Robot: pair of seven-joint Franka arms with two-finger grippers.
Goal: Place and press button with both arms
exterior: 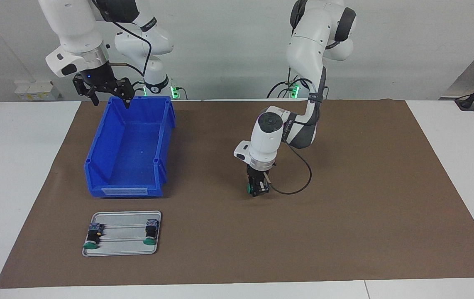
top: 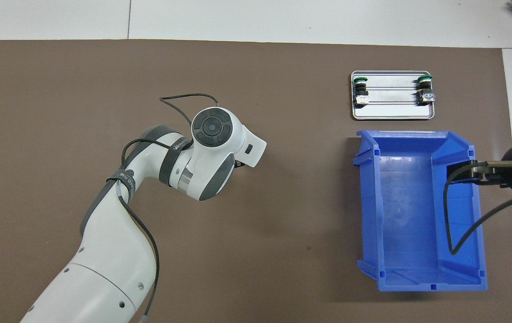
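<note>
My left gripper [exterior: 257, 189] is low over the middle of the brown mat, shut on a button [exterior: 249, 189] whose green cap points toward the right arm's end. In the overhead view the left wrist [top: 211, 128] hides both. My right gripper [exterior: 109, 94] hangs open and empty over the blue bin; it also shows in the overhead view [top: 473, 172]. This arm waits. Two more buttons [exterior: 91, 240] [exterior: 150, 235] lie on a small metal tray [exterior: 123, 247], also seen from overhead [top: 361, 89] [top: 425, 88].
The empty blue bin [exterior: 96, 145] [top: 417, 211] stands toward the right arm's end of the mat. The tray [top: 392, 112] lies just farther from the robots than the bin. The brown mat [exterior: 365, 207] covers most of the white table.
</note>
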